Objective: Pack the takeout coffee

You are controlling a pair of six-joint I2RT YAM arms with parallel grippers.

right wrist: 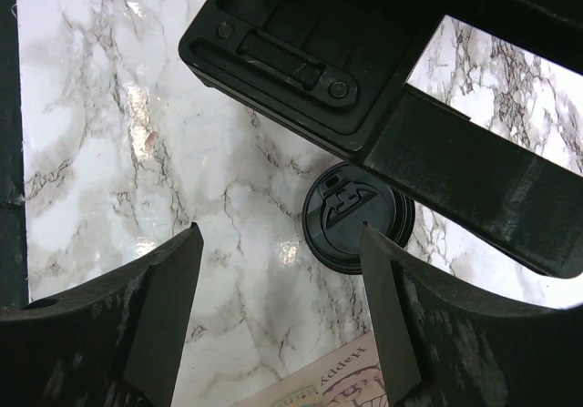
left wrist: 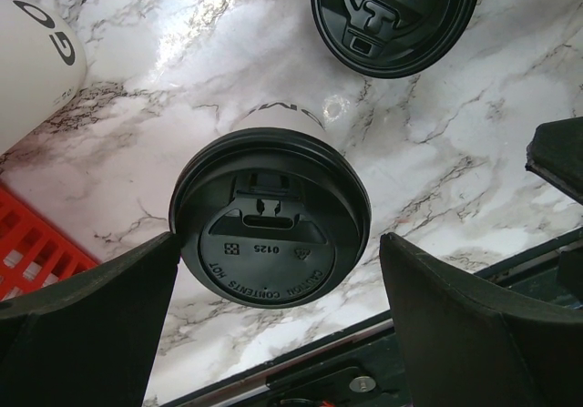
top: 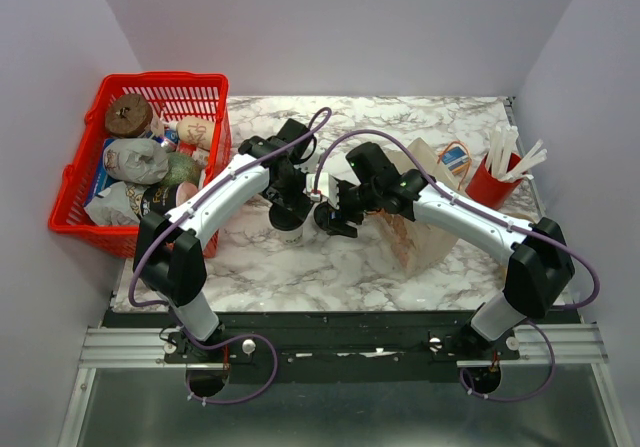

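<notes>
Takeout coffee [left wrist: 271, 234]: whitish paper cup with a round black plastic lid, upright on the marble-pattern table [left wrist: 437, 152]. The left gripper [left wrist: 278, 243] points down over it, fingers spread wide on either side. The right gripper [right wrist: 280, 234] hangs open and empty alongside. A loose flat lid [left wrist: 394, 15] lies near; the paper bag [top: 430, 222] stands to the right.
</notes>
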